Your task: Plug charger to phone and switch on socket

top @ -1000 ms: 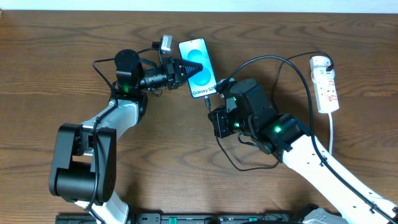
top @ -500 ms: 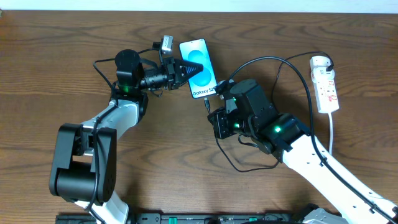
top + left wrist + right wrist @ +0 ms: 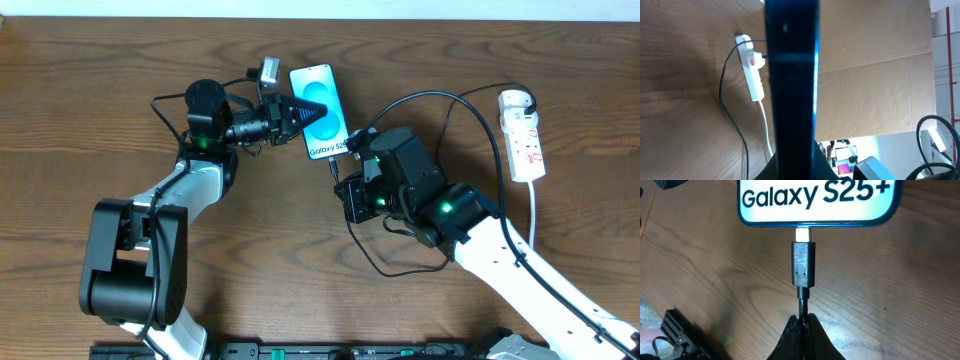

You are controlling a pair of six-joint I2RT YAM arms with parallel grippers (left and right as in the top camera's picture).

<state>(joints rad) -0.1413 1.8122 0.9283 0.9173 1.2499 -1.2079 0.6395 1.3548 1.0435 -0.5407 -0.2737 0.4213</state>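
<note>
Two grippers are working near the middle of the table's [image 3: 80,60] far edge. There, the left gripper [image 3: 296,108] is clamping its jaws on the phone [image 3: 312,78]. The right gripper [image 3: 802,322] is pinching the charger [image 3: 804,265] just behind its plug, whose metal tip is touching the phone's bottom edge. The socket [image 3: 524,135] is lying near the far right corner.

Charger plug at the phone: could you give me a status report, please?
Left gripper shut on phone. Right gripper shut on charger. Plug tip at phone port, metal showing. Nothing between.
</note>
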